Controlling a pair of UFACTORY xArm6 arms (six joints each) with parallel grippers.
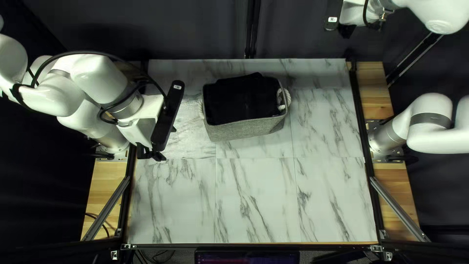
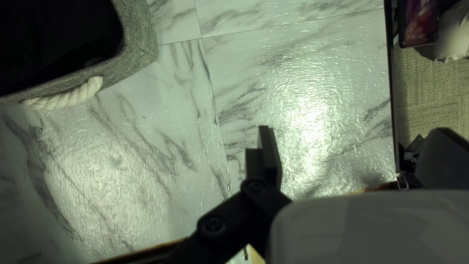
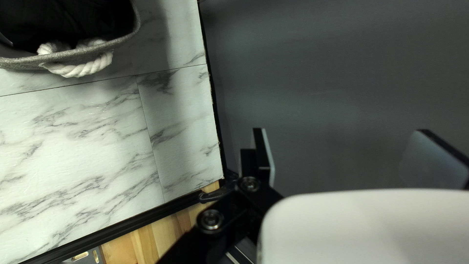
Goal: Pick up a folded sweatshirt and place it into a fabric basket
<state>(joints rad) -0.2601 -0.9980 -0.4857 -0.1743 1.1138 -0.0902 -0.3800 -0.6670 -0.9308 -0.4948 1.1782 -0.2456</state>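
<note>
Nearest, beyond the near edge of the marble-patterned table (image 1: 254, 205): a dark screen (image 1: 246, 257), its near part cut off. In the left wrist view a pale blurred shape (image 2: 455, 36) sits beside it; cannot make out what.

Basket (image 1: 246, 130), grey fabric, stands on the far half of the table, about mid-width. Black sweatshirt (image 1: 244, 100) lies inside, its folds and lower part lost in the dark; some cloth rises at the far rim. Right rope handle (image 1: 287, 100) plain; left handle (image 1: 201, 108) partly seen. Both wrist views cut the basket off.

Left gripper (image 1: 167, 143), partly hidden by its black mount bar (image 1: 168, 115): jaws released, parted wide, nothing held. Sweatshirt lies to its right and farther back, well apart from the jaws.

Right gripper (image 1: 347, 32), mostly hidden by its own mount, hangs up at the far right before the dark curtain (image 1: 195, 29). Jaws also released, wide, nothing held; sweatshirt well apart, left and nearer.
</note>
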